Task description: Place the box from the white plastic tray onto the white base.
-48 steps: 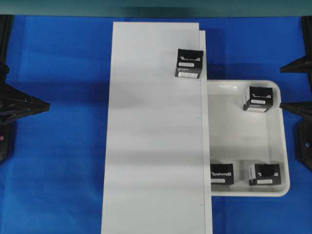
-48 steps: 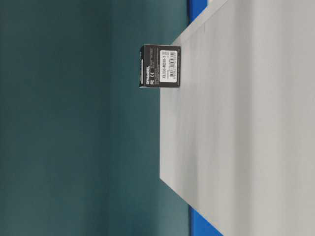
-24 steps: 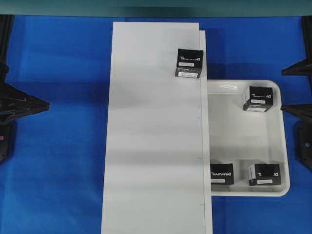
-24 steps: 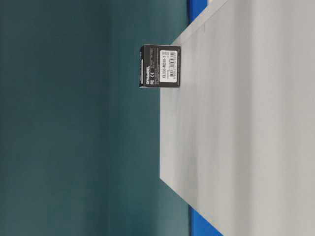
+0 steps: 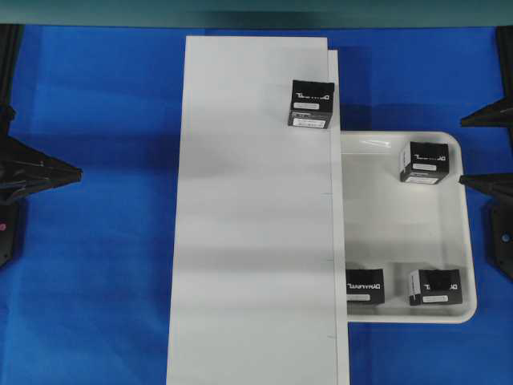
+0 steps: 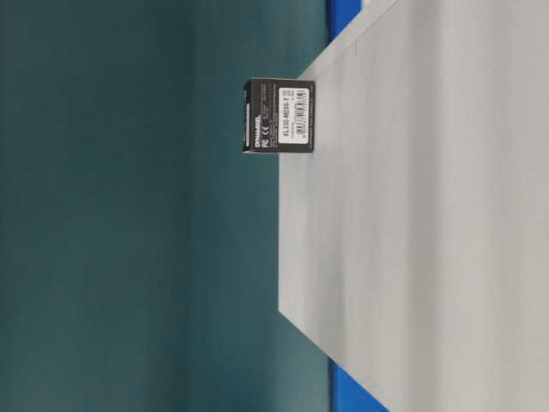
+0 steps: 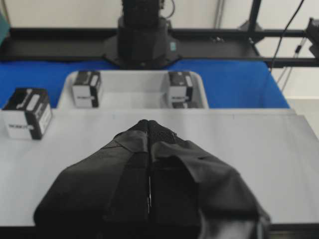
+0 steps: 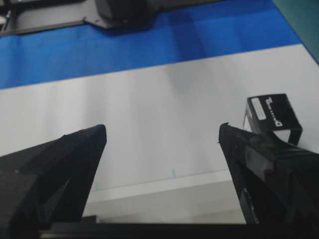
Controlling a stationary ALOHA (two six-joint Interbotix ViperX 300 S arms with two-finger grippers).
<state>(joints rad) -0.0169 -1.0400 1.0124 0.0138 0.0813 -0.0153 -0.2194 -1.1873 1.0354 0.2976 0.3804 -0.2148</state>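
Observation:
One black box [image 5: 311, 104] stands on the long white base [image 5: 256, 208] near its far right edge; it also shows in the table-level view [image 6: 279, 115], the left wrist view [image 7: 26, 113] and the right wrist view [image 8: 273, 118]. The white plastic tray [image 5: 409, 233] lies right of the base and holds three look-alike boxes [image 5: 425, 163], [image 5: 365, 286], [image 5: 435, 286]. My left gripper [image 5: 76, 172] is shut and empty at the left edge, over blue table. My right gripper [image 5: 462, 151] is open and empty at the tray's right rim, near the far tray box.
Blue table surface [image 5: 104, 241] surrounds the base and tray. The black arm bases [image 5: 6, 208], [image 5: 501, 241] stand at the left and right edges. The tray's left edge tucks under the base's right edge.
The right gripper's fingertips have shifted very slightly at the right edge. The boxes, the tray, the base and the left gripper have not moved.

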